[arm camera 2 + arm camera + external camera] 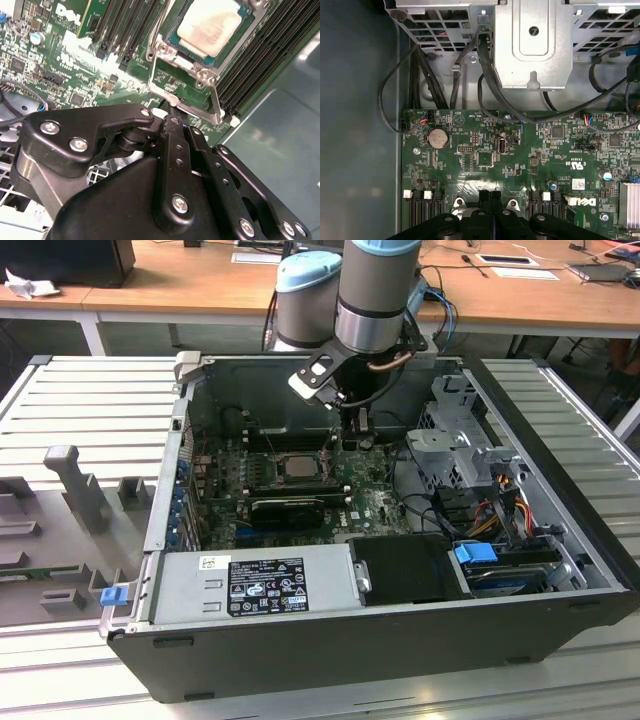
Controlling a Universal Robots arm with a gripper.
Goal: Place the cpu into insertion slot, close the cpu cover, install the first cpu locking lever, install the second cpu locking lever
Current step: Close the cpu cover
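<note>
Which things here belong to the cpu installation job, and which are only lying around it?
Job in hand: cpu, seated; cpu cover around it; locking lever; end effector beside that lever.
Not the job: power supply; coin cell battery; drive cage; black cables.

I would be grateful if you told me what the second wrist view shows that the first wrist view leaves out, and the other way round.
The second wrist view brings the cpu, seated in the insertion slot, with a wire lever beside it, close to the tip of the end effector. The first wrist view brings a round coin battery, a grey metal drive cage and black cables running down to the board. Both wrist views share the green motherboard and the black end effector, its fingers shut together.
</note>
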